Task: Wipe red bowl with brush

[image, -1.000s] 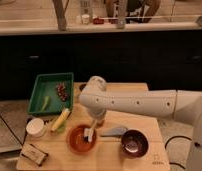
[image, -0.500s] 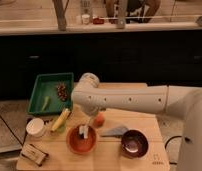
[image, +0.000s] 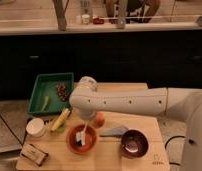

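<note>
The red bowl [image: 82,140] sits on the wooden table [image: 109,160] at the front left. My gripper [image: 86,126] hangs from the white arm just above the bowl's far rim. It is shut on the brush [image: 82,135], whose pale handle slants down into the bowl, with its lower end on the bowl's inside. The bristle head is hard to make out.
A dark maroon bowl [image: 134,143] stands right of the red bowl, with a grey wedge [image: 115,131] between them. An orange fruit [image: 98,120] lies behind. A corn cob [image: 60,120], white cup [image: 35,127], packet [image: 34,152] and green tray [image: 51,92] are to the left.
The arm's elbow has swung a little to the left and the gripper with the brush has shifted slightly over the red bowl. The bowl has stayed in place.
</note>
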